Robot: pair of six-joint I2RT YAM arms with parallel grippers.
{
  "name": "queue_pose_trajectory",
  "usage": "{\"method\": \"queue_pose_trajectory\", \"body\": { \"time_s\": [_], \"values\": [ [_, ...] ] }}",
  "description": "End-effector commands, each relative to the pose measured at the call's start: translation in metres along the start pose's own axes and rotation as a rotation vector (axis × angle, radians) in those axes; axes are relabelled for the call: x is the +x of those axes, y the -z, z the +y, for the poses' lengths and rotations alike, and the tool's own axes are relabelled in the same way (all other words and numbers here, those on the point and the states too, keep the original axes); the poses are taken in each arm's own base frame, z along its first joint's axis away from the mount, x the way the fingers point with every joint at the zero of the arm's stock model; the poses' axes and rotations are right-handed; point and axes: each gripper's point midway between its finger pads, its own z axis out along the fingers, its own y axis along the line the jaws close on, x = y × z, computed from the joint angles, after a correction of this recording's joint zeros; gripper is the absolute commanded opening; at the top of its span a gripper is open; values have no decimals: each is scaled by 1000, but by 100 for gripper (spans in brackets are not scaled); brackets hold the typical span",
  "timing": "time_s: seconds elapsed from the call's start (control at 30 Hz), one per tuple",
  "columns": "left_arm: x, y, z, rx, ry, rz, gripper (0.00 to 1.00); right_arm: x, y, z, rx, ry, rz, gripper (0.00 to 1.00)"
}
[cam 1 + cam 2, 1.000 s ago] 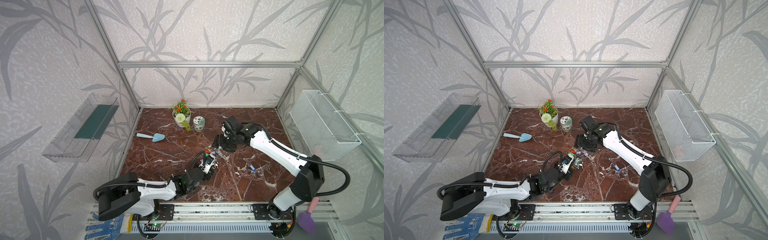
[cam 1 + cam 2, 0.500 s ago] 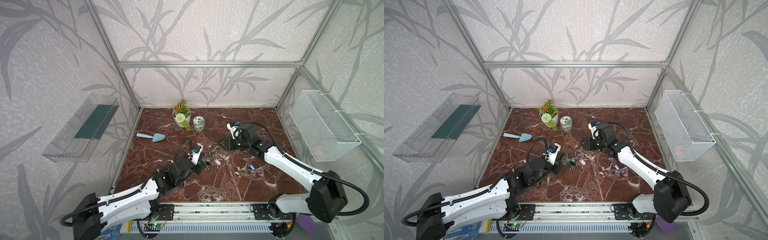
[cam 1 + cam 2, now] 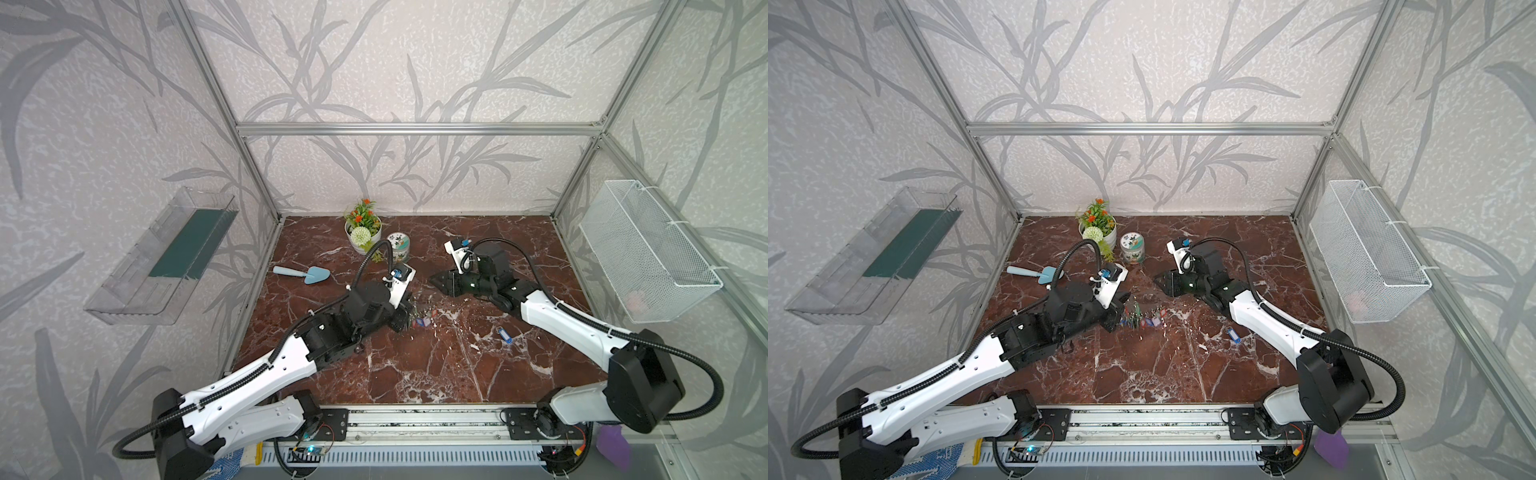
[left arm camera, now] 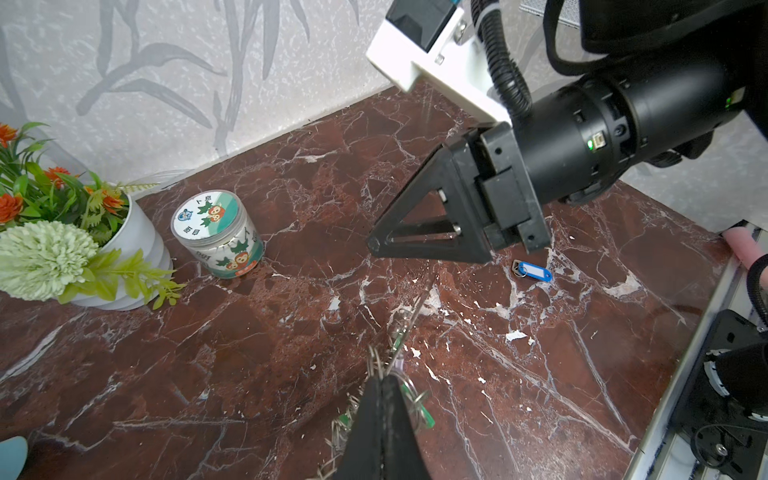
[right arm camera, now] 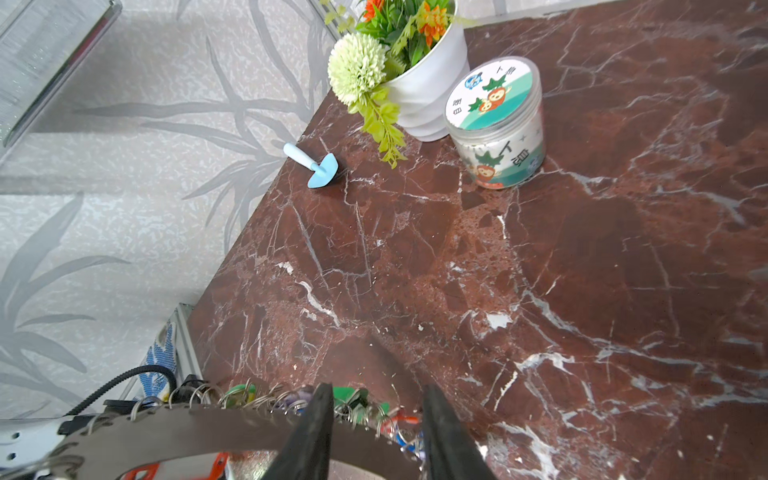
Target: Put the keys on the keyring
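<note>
- Since a second before, the left arm (image 3: 266, 370) had unfolded from a tucked pose into a long diagonal reach. The right arm (image 3: 569, 320) had sunk from a raised arch into a low stretch. The keyring (image 5: 208, 428) had hardly shifted.
- The left arm's wrist lay low over the middle of the tabletop (image 3: 415, 374). The left fingers (image 4: 374, 415) were pressed together on one edge of the keyring, holding the grey plate there.
- The right arm's forearm ran in low from the right with its wrist level. The right fingers (image 5: 318, 419) pointed toward the left wrist and stood apart with nothing between them. Their tips were near the keyring but not touching it, a little farther back on the tabletop.
- I counted two arms and one keyring.
- One blue key (image 3: 504, 335) lay loose and flat on the tabletop, well to the right of the keyring and near the right forearm.
- The other keys (image 5: 349, 394) were bunched among the small rings at the keyring's edge. Green, lilac and red showed, but they were too crowded for me to count.
- At the back stood one flower pot (image 3: 362, 237) with one printed jar (image 3: 398, 246) just beside it. One pale-blue trowel (image 3: 303, 274) lay to their left.
- One wire basket (image 3: 648, 257) hung on the right wall, and one clear shelf (image 3: 162, 257) on the left wall.
</note>
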Motion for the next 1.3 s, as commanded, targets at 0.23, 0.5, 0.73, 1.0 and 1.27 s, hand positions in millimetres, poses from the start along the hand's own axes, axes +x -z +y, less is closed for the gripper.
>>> {"method": "queue_pose_trajectory", "body": {
  "time_s": [0.23, 0.5, 0.73, 1.0, 1.27],
  "values": [
    [-33, -27, 3, 42, -24, 90, 0, 18, 26, 28, -117, -6, -25, 32],
    [-48, -63, -11, 156, -2, 81, 0, 41, 44, 34, -167, -46, -82, 31],
    [-42, -74, -37, 334, 51, -26, 0, 48, 37, 20, -157, -75, -81, 32],
    [-6, -78, -54, 458, 62, -69, 0, 40, 66, 1, -93, -41, -162, 35],
    [4, -66, -65, 536, -11, -143, 0, 45, 73, -6, -146, -14, -221, 43]
  ]
}}
